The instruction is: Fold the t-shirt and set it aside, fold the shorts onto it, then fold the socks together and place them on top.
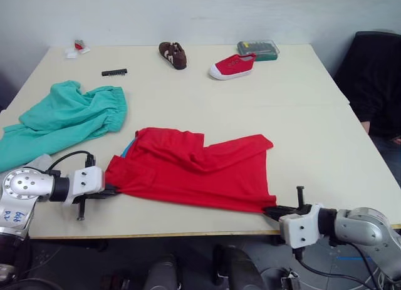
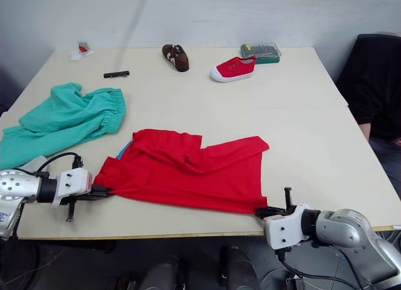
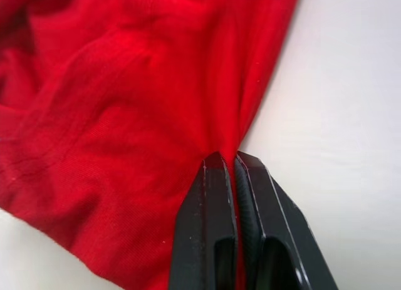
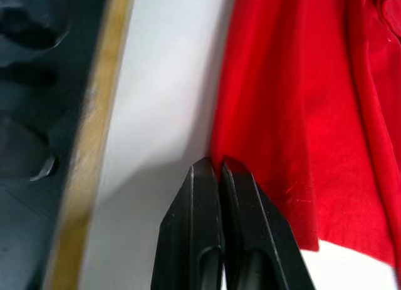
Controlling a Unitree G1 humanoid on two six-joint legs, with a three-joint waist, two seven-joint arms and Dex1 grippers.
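Here we see the t-shirt [image 1: 194, 171] lying spread and rumpled on the near half of the worktop [image 1: 301, 114], its lower hem running close to the near edge. The left gripper [image 1: 111, 191] sits at the shirt's near left corner, and in the left wrist view its two black fingers [image 3: 210, 221] are pressed together on a fold of red cloth, pinching it. The right gripper [image 1: 270, 210] is at the shirt's near right corner, right by the worktop's edge; in the right wrist view its fingers [image 4: 247, 227] are drawn together beside the hem, and it seems to us that they nip the cloth's edge, though the contact itself is hard to make out. The shorts [image 1: 62, 121] lie bunched on the left side of the worktop, apart from the shirt, with the gathered waistband turned toward the middle. Something pale grey [image 1: 37, 161] peeks out just beside the shorts' near edge. At the far side we find a brown shoe [image 1: 173, 54], a red shoe [image 1: 232, 66] with a white sole, a clear plastic box [image 1: 258, 49] behind it, and a small black strip [image 1: 114, 72] farther left.
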